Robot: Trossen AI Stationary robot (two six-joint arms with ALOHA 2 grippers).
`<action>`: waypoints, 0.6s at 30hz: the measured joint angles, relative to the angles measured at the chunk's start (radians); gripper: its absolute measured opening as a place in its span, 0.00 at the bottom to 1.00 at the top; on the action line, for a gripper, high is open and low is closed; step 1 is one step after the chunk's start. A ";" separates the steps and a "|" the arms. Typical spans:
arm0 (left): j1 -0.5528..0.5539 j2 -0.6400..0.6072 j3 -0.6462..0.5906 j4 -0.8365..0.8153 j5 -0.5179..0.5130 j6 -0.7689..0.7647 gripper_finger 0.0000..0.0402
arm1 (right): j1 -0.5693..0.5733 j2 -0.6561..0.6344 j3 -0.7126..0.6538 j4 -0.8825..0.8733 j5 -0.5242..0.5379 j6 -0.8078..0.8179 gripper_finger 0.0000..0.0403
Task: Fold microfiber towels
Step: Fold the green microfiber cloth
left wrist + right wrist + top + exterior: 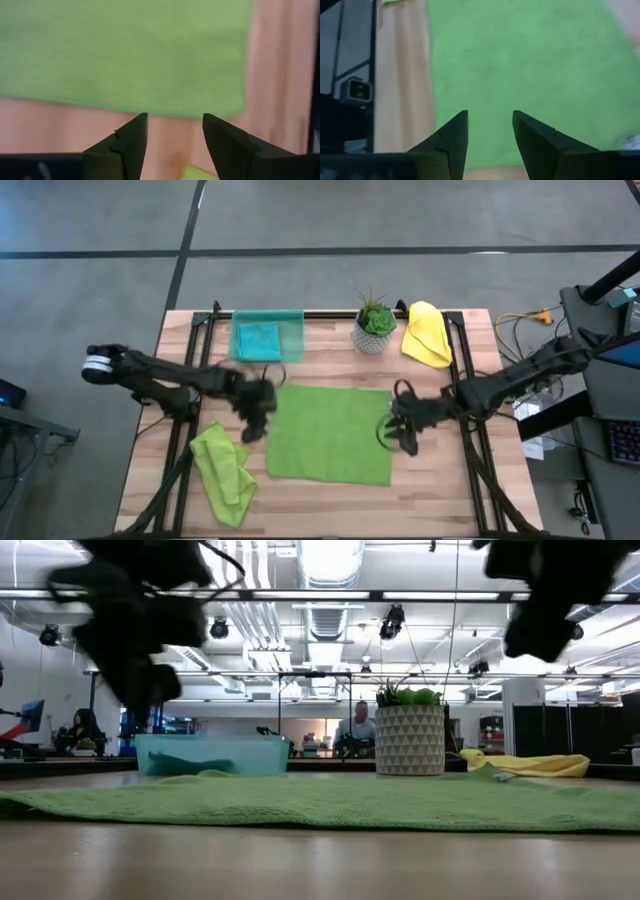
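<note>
Nearest, crumpled at the table's front left: a lime cloth [225, 470]. Mid-table, spread flat: the lime green towel [330, 432], likely light, limp and grippy. Best pinched at an edge or corner. Over its left edge, left gripper [258, 412], fingers apart, empty. Over its right edge, right gripper [400, 425], likewise apart. Farther back: teal towel [258, 340] in the tray [293, 320], yellow towel [427, 333].

Four microfiber towels were counted: two lime green ones, the spread one [330, 433] at the table's centre and the crumpled one [224, 471] at 8 o'clock, one teal towel [258, 340] at 11 o'clock, one yellow towel [427, 333] at 1 o'clock. One green tray [291, 330] and one potted plant [375, 324] were counted at 12 o'clock.
</note>
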 joint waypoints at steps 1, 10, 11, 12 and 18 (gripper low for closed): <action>-0.058 -0.014 -0.030 0.025 0.000 -0.025 0.43 | 0.035 0.009 -0.011 0.029 0.020 0.031 0.36; -0.545 0.004 -0.117 0.352 -0.440 -0.187 0.42 | 0.205 0.108 -0.065 0.070 0.082 0.214 0.31; -0.576 0.029 -0.106 0.353 -0.500 -0.188 0.42 | 0.212 0.114 -0.067 0.066 0.081 0.222 0.31; -0.596 0.057 -0.093 0.362 -0.529 -0.189 0.42 | 0.215 0.118 -0.067 0.070 0.081 0.224 0.30; -0.617 0.259 0.003 0.363 -0.546 -0.245 0.42 | 0.222 0.117 -0.065 0.078 0.081 0.173 0.30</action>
